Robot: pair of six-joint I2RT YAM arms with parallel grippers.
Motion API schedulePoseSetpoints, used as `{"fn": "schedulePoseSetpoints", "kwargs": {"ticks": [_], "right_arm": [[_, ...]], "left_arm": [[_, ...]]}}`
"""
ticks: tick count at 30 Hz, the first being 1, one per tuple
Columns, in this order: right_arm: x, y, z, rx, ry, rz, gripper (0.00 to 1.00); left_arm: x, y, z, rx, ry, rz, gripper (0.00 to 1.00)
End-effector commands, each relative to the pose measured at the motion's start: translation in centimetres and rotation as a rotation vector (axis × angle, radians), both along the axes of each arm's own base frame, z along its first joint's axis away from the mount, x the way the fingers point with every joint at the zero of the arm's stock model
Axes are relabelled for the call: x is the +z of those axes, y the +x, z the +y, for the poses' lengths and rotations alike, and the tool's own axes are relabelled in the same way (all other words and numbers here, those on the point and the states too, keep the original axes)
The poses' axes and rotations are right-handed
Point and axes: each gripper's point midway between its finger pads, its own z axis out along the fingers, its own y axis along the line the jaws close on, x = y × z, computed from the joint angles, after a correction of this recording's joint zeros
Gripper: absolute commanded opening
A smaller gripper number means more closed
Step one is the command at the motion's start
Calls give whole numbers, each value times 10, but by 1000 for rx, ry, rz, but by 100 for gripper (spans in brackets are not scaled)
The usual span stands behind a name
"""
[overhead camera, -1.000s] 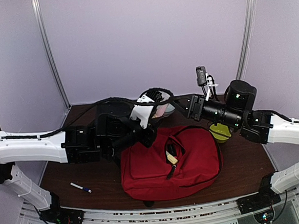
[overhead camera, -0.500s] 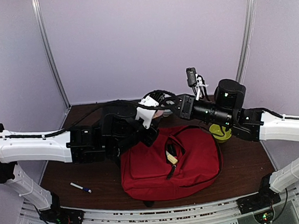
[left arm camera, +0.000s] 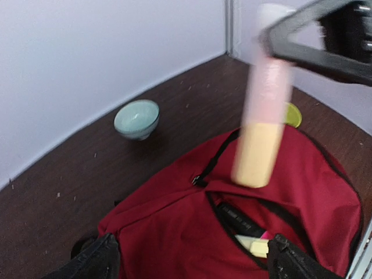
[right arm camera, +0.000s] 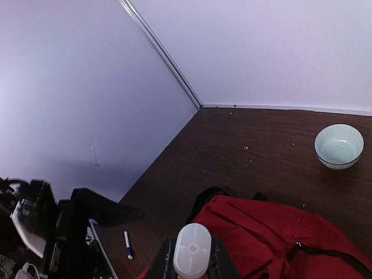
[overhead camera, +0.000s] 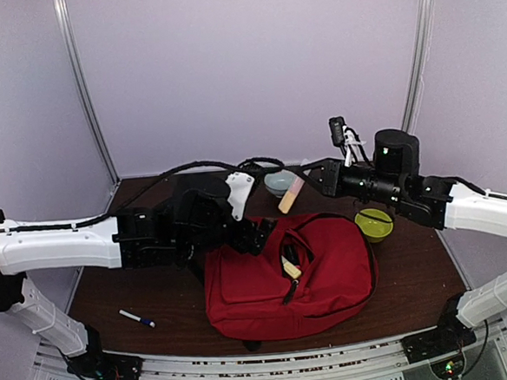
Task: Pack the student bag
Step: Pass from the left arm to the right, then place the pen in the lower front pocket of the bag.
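From my station, one student bag (overhead camera: 286,283) lies flat mid-table (overhead camera: 95,292), its main zip open; inside I see cream-yellow items (left arm camera: 251,245) with a bit of pink, which I cannot identify. The left gripper (left arm camera: 196,247) hangs over the bag's rear left edge, fingers spread wide, holding nothing; the right gripper (right arm camera: 192,264) is above the bag's rear edge, pinching one pink-and-cream bottle (left arm camera: 261,116) just below its white cap; any label is too blurred to read. Two bowls: pale blue bowl (overhead camera: 279,183) behind the bag, green bowl (overhead camera: 374,223) at its rear right; one pen (overhead camera: 137,318) to its left.
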Motion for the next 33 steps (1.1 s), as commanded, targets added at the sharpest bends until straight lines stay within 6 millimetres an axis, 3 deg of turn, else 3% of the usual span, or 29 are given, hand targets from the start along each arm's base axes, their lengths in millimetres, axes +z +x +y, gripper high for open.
{"fn": "schedulePoseSetpoints", "kwargs": {"ticks": [1, 4, 7, 16, 19, 25, 33], "right_arm": [[-73, -3, -5, 14, -183, 136, 0], [-108, -5, -5, 21, -252, 220, 0], [-136, -7, -7, 22, -313, 284, 0], [-196, -32, -6, 131, -452, 478, 0], [-201, -46, 13, 240, -380, 561, 0], [-198, -50, 39, 313, -253, 634, 0], [-202, -63, 39, 344, -248, 679, 0]], "left_arm": [[-63, 21, 43, 138, -56, 312, 90], [-105, 36, 76, 269, -35, 465, 89], [-130, 39, 91, 321, -36, 537, 89], [-166, 33, 79, 288, -26, 625, 85], [-171, 32, 75, 278, -35, 637, 78], [-164, 31, 71, 254, -84, 629, 52], [-159, 31, 82, 284, -94, 603, 17]]}}
